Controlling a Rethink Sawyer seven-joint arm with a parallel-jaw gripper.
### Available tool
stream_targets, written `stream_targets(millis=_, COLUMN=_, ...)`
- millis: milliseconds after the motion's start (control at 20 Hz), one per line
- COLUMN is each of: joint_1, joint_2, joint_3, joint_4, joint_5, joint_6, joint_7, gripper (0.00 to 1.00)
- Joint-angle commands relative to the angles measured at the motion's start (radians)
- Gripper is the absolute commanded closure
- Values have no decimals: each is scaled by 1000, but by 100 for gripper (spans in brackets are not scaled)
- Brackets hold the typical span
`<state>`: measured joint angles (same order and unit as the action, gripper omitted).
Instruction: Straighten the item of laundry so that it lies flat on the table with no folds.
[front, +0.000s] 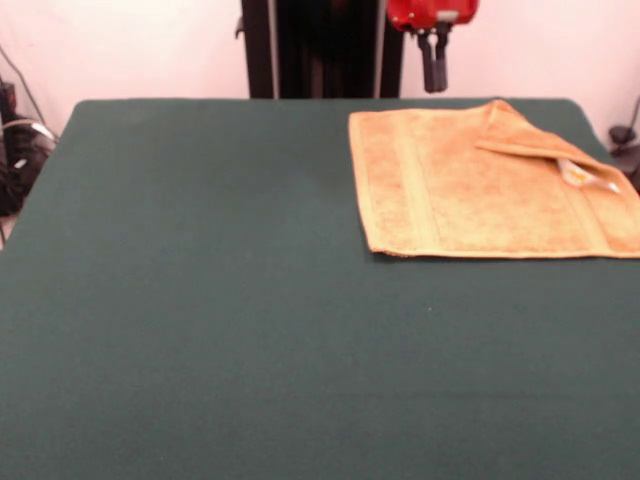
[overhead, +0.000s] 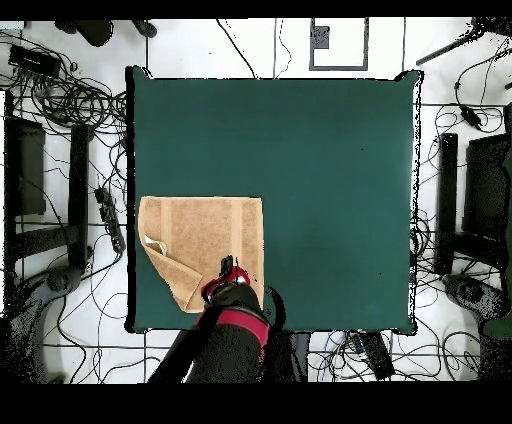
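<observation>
Towel (front: 480, 190) lies near table (front: 200, 330) corner with one corner folded over, white tag (front: 580, 175) showing; gripper (front: 433, 85) hovers above its edge, fingers pressed together, holding nothing.

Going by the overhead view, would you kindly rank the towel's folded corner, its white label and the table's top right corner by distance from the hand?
From the hand:
1. Folded corner, just left.
2. White label, at the towel's left edge.
3. Table's top right corner, diagonally opposite.
</observation>
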<state>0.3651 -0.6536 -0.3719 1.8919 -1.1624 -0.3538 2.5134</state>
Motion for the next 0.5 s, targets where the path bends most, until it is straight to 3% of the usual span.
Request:
stream_targets(millis=50, joint_1=-5, joint_2=61, joint_3=109, joint_4=-91, joint_5=44, joint_6=17, joint_7=-33, gripper=100)
stream_targets(millis=500, joint_1=16, joint_2=124, joint_3=26, joint_4=-134, joint_5=197, joint_6=-79, joint_7=-100, gripper=100)
